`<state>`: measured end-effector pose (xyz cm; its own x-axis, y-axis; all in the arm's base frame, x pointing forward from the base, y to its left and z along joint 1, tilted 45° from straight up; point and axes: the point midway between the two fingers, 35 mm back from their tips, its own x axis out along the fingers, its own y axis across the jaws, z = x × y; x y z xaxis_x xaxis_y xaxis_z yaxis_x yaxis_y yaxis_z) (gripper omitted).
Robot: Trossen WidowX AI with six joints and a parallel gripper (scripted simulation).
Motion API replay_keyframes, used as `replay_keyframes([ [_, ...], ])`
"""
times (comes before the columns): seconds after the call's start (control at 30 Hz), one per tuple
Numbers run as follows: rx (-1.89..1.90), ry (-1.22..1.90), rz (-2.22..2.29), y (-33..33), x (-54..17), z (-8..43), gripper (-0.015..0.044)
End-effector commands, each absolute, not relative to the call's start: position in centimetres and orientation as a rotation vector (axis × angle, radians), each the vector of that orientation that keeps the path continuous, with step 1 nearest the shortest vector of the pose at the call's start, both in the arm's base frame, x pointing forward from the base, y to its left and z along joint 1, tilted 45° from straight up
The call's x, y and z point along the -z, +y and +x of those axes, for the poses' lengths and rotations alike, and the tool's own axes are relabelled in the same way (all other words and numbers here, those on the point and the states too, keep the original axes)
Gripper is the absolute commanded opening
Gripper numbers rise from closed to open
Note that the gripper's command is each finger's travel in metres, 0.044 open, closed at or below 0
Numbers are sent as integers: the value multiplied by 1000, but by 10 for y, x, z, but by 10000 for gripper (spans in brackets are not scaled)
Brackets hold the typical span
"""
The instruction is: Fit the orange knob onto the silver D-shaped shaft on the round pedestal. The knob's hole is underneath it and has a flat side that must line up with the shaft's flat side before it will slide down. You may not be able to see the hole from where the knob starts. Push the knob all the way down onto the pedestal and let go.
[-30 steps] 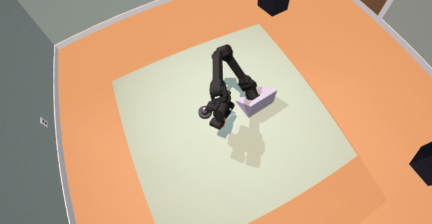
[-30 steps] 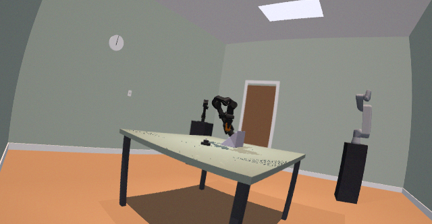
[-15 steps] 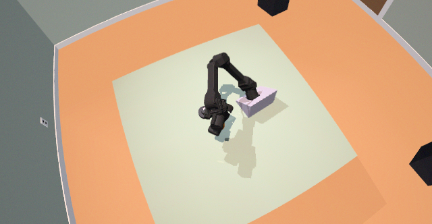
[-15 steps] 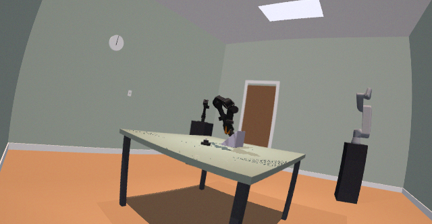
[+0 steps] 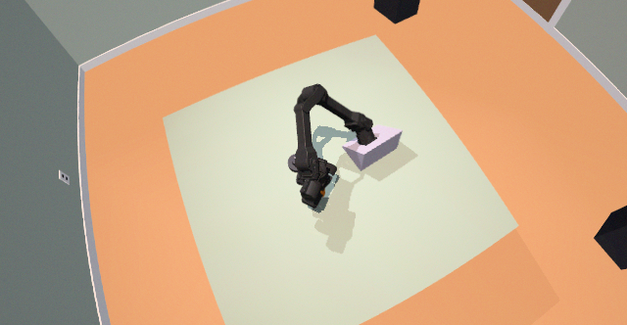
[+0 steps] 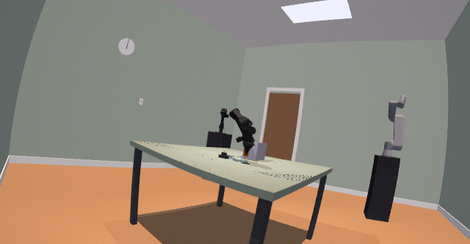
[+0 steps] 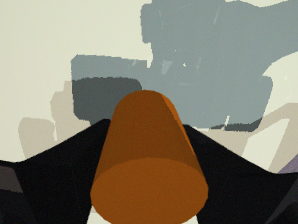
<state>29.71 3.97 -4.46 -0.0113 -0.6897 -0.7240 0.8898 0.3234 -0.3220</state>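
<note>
The orange knob is held between the two black fingers of my gripper. The knob's smooth, rounded end faces the wrist camera, and no hole shows on it. In the exterior view the knob is low over the table, in front of the lavender block. The dark round pedestal stands apart from the knob, to its left in the exterior view. In the top view the arm partly covers the pedestal. The knob's hole and the shaft's flat side cannot be made out.
The lavender block stands on the pale green table near the arm's base, close to the knob in the exterior view. Arm shadows lie on the table under the gripper. Black stands with other arms are beyond the table.
</note>
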Motion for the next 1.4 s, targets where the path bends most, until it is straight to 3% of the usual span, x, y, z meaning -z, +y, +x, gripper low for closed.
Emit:
replay_keyframes([
  [0.0, 1273, 946, 254, 27, 58, 298, 0],
  [0.4, 1288, 946, 247, 4, 81, 293, 0],
  [0.7, 1293, 950, 252, 4, 81, 294, 236],
  [1.23, 1293, 950, 252, 4, 81, 294, 240],
  [1.37, 1287, 951, 252, 34, 53, 297, 345],
])
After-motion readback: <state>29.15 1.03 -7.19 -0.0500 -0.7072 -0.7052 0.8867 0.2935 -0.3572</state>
